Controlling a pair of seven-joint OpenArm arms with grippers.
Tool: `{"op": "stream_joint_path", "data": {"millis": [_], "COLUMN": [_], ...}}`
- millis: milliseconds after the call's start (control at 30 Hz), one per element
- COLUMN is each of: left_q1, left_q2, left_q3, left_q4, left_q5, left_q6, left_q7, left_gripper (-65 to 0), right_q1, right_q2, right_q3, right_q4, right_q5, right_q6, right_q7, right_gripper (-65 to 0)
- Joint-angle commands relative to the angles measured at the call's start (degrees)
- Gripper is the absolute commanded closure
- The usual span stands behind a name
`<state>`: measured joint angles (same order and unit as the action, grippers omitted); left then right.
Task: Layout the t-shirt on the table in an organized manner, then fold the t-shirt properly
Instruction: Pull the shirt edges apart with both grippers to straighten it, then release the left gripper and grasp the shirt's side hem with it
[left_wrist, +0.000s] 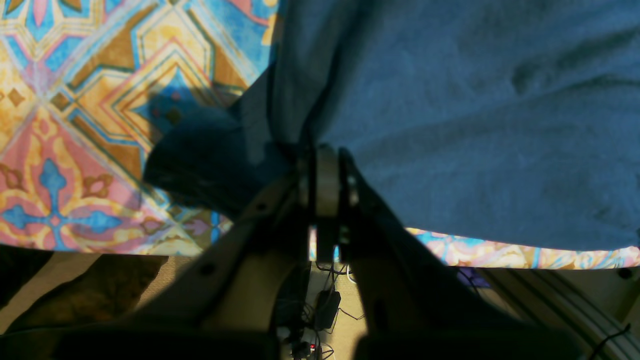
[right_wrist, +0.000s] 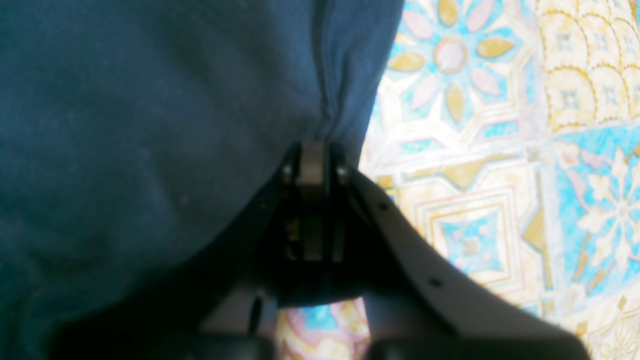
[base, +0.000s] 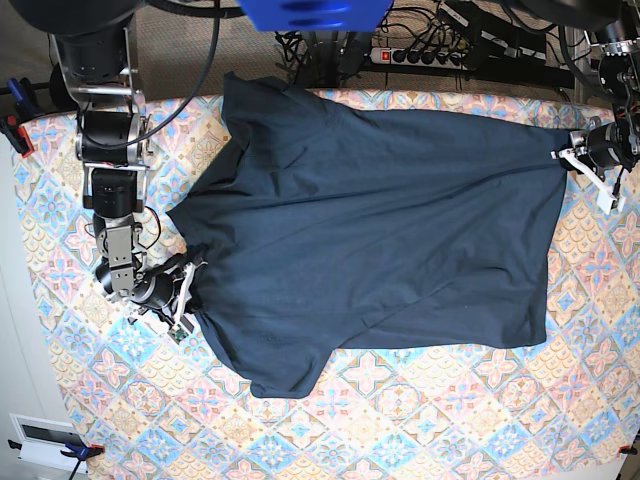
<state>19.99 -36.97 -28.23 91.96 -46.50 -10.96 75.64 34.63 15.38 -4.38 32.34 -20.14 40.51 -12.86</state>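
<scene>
The dark navy t-shirt (base: 380, 230) lies spread across the patterned table (base: 420, 420), sleeves toward the left of the base view and hem toward the right. My right gripper (base: 192, 272) sits at the shirt's left edge between the sleeves, shut on a pinch of fabric (right_wrist: 330, 115) that puckers at its tips (right_wrist: 314, 150). My left gripper (base: 566, 155) is at the far right corner of the hem, near the table's back edge. It is shut on the cloth (left_wrist: 475, 125), which bunches at its tips (left_wrist: 327, 155).
A power strip (base: 440, 55) and cables lie beyond the table's back edge. Black clamps (base: 15, 125) hold the tablecloth at the left edge. In the left wrist view the table edge (left_wrist: 500, 252) is close, with floor and cables (left_wrist: 325, 305) below.
</scene>
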Motion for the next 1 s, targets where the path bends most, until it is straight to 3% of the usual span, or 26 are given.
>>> {"op": "stream_joint_path", "data": {"millis": [0, 167, 533, 600, 700, 833, 967], "left_q1": [-0.3, -0.3, -0.5, -0.6, -0.6, -0.6, -0.6], "left_q2": [-0.7, 0.1, 0.1, 0.1, 0.2, 2.4, 4.2], "left_q3": [-0.6, -0.6, -0.9, -1.0, -0.9, -1.0, -0.6], "left_q4": [0.7, 0.8, 1.2, 1.6, 2.7, 3.1, 3.1], "left_q5": [-0.5, -0.3, -0.8, -0.8, -0.8, -0.8, -0.7], "left_q6": [-0.1, -0.1, -0.1, -0.1, -0.1, 0.0, 0.1], "left_q7": [-0.3, -0.3, -0.3, -0.3, -0.3, -0.3, -0.1], "left_gripper": [0.0, 0.0, 0.0, 0.0, 0.0, -5.4, -9.7], "right_q1": [1.2, 0.7, 0.7, 0.6, 0.6, 0.6, -2.5], "right_q2": [1.0, 2.0, 3.1, 3.1, 3.1, 3.2, 4.1], "right_q3": [1.7, 11.6, 12.3, 12.3, 12.3, 12.3, 14.2], "right_q4": [0.4, 0.4, 0.4, 0.5, 0.5, 0.5, 3.8], "right_q5": [-1.0, -1.4, -6.8, -6.8, -6.8, -6.8, -5.8], "right_q6": [-0.5, -0.5, -0.5, -0.5, -0.5, -0.5, -0.5], "right_q7": [-1.2, -1.2, 0.9, 2.3, 2.4, 2.4, 1.2], "right_gripper": [-1.1, -1.3, -1.7, -4.8, -15.6, -30.7, -26.2]}}
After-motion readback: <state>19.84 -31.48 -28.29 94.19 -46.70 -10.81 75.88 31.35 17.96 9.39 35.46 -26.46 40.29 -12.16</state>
